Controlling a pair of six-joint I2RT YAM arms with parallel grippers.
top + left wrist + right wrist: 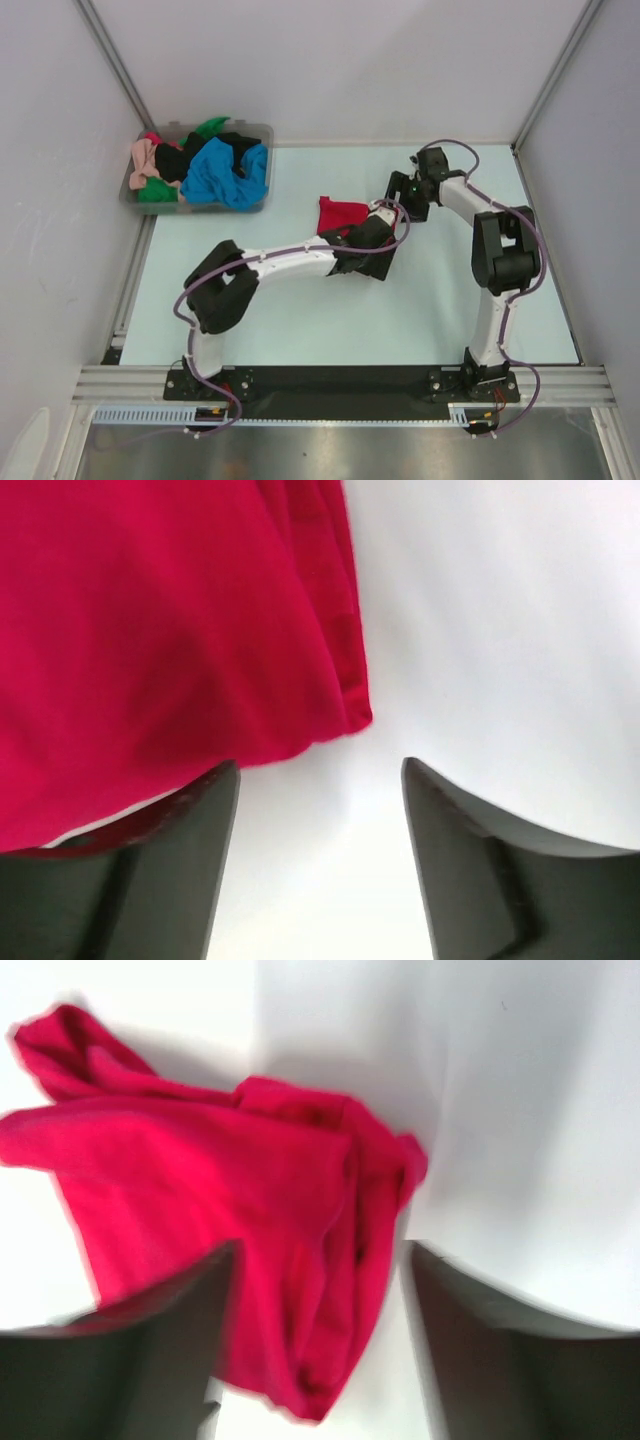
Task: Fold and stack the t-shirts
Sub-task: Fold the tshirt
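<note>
The pale mint-green tabletop runs from the arm bases to white walls on three sides. At its middle lies the crumpled bright red cloth t-shirt. The left gripper stands with jaws apart and the shirt at its 10 o'clock. The right gripper, also apart, has the shirt's edge in its gap, though that view is blurred. At the table's far 11 o'clock, a clear grey plastic bin holds the other shirts. Open surface lies toward 3 o'clock.

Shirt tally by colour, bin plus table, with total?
Bright red cloth t-shirt, on the table: 1
Blue cloth t-shirt, in the clear grey plastic bin: 1
Black cloth t-shirt, in bin: 1
Peach-pink cloth t-shirt, in bin: 1
Green cloth t-shirt, in bin: 1, maybe 2
Total: at least 5; heap hides more.
</note>
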